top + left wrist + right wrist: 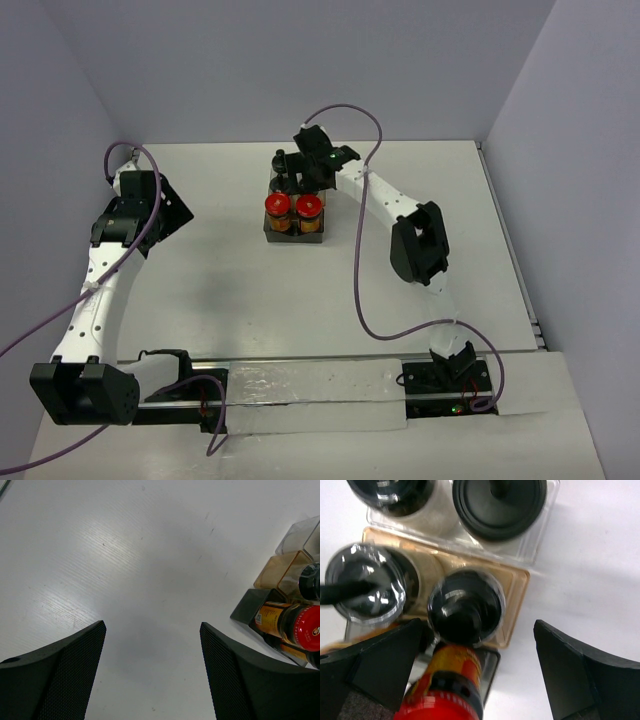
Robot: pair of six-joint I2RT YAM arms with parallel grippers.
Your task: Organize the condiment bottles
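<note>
Looks all but finished. Can count six small glass condiment bottles point(365, 585), every one seated in the row of three little plastic trays point(520, 580) at mid-worktop: two black-capped bottles point(500, 502) with pale contents in the clear far tray, two more black-capped ones in the amber middle tray, and two red-capped bottles point(277, 206) with orange-brown contents in the dark near tray. Can find none loose on the white worktop point(220, 300) around the trays, so probably leaves only backing away. Shows the right fingers point(580, 670) spread wide just above the amber tray, flanking a black cap and clamped on nothing. Shows the left fingers point(60, 675) apart over bare worktop well left of the trays, gripping nothing. Offers broad open surface left, right and nearward of the trays, with less behind them toward the back wall point(300, 70). Tight only inside the row, caps nearly touching, so seems best to rise straight up.
</note>
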